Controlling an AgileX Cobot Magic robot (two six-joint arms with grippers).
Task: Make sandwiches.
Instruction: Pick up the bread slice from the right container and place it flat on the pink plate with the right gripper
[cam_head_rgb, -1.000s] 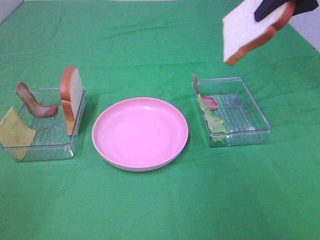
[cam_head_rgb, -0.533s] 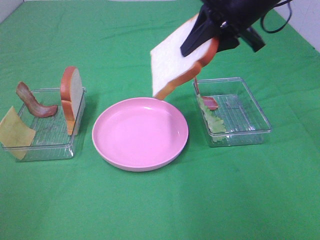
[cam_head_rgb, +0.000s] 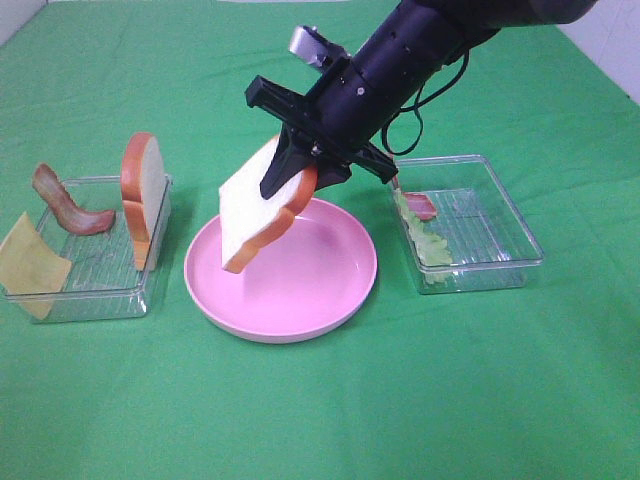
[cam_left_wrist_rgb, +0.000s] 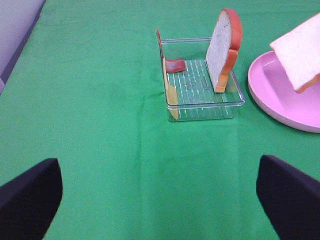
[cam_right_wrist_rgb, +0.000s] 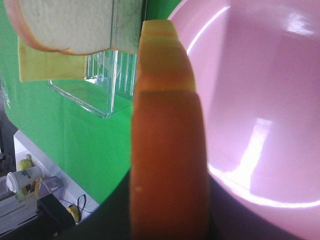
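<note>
I see the green table under everything. The right arm reaches across it from the far right side. The right gripper is clenched on a bread slice, holding it by the crust at its upper end. The slice hangs tilted, with its lower end down.

Directly below this gripper is the pink plate. The lower end of the slice is over the plate's left part, but I cannot tell if it touches the plate.

To the left of the right gripper, beyond the plate, stands the left tray. To the right of the gripper, under the arm's side, stands the right tray.

The left gripper is released, its two fingers wide apart with only green cloth between them. The left tray is in front of it, well apart.

In the left tray a second bread slice stands upright against the wall nearest the plate. A cheese square leans over the opposite wall, and a bacon strip curls up at the far side.

In the right tray the lettuce lies along the wall nearest the plate, with another bacon piece just beside its far end.
</note>
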